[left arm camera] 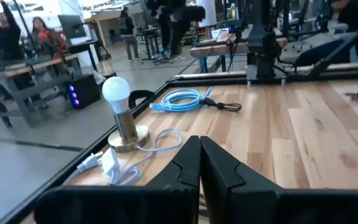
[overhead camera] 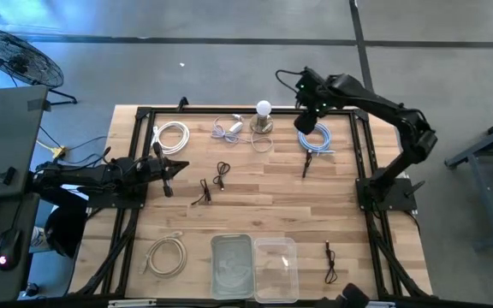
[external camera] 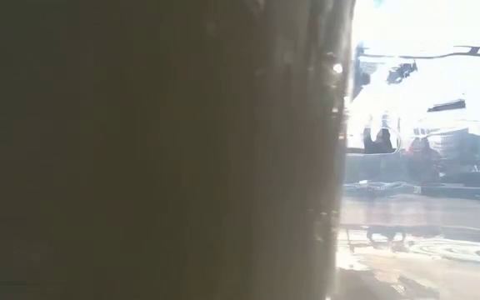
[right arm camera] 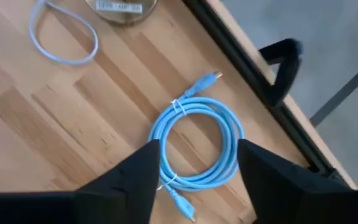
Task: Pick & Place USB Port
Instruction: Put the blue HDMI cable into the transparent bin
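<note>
Hanging with its fingers spread wide over the blue USB cable point(right arm camera: 199, 142) coiled near the table's point(overhead camera: 272, 184) far edge, the right gripper point(right arm camera: 197, 180) is facing a light, floppy, tie-bound loop, likely best pinched across the bundled strands.

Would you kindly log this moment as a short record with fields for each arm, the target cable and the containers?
right tool: open, hanging over the blue coiled cable at the table's far right, fingers either side of the coil, not gripping
left tool: shut, waiting at the table's left side, holding nothing
blue coiled cable: flat on the wood, tied in a loop, near the lamp with white bulb
clear trays: two side by side at the near edge; contents cannot be told
low view: blocked by something dark close to the lens
</note>
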